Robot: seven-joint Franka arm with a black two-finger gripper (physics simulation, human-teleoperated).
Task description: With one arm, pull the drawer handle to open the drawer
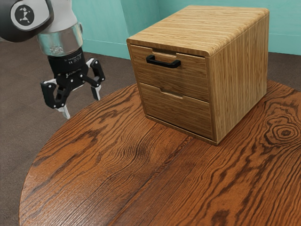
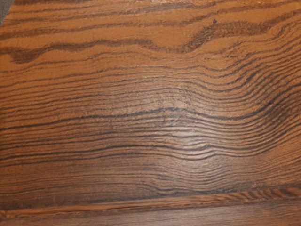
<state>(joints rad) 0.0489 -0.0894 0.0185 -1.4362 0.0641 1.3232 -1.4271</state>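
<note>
Table [image 1: 141, 183], cabinet [image 1: 240, 70] on it, top drawer [image 1: 188, 77] flush, spread-fingered hand [image 1: 81, 104] apart.

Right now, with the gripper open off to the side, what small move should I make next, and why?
Probably carry the gripper across toward the black handle on the top drawer. Its fingers stand open with nothing between them, well apart from the cabinet, over the table near its edge at the exterior view's left. The top drawer looks shut, so the handle has to be reached first.
</note>
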